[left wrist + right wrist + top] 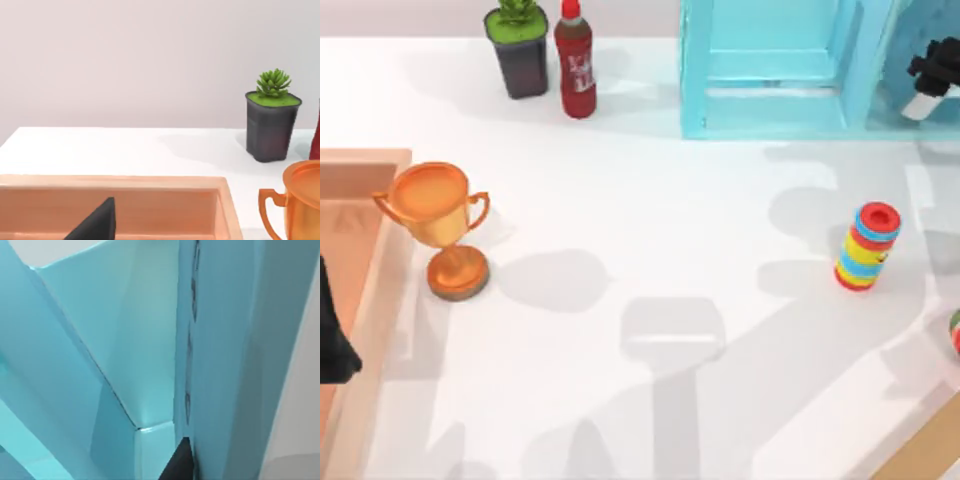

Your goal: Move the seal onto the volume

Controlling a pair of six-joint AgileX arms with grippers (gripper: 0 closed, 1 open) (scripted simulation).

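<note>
**Top view — seal and book not placeable, arms at opposite edges**

Where the small reddish-brown seal stands I cannot tell, and the same goes for the flat teal hardcover volume, so I judge the carry not yet begun. Neither arm has anything of the task in reach.

The left arm (pixel 332 330) hangs as a dark shape over the shallow pale-wood tray (pixel 370 200) at the table's left edge. On the left wrist view the left gripper (pixel 95 224) is a matte black wedge above the tray's smooth floor. Whether it is released or clenched I cannot tell.

The right arm (pixel 932 75) sits at the far right, against the turquoise open-framed shelf unit (pixel 770 70). On the right wrist view the right gripper (pixel 179 462) is a black tip just beside the shelf's flat, glossy panels. Its state I cannot tell either. Being that close to the shelf suggests it is reaching in there, though nothing is seen in its hold.

Between the arms the matte white table (pixel 650 230) carries only bystanders:
- a shiny orange two-handled trophy cup (pixel 440 225) on a round foot, just beside the tray
- a stubby rainbow-striped cylinder (pixel 867 245) with a red cap, upright at the right
- a red plastic bottle (pixel 576 65) and a dark square pot with a spiky green succulent (pixel 520 50), side by side at the far edge

All of these are upright and well apart — easy to steer around.
</note>
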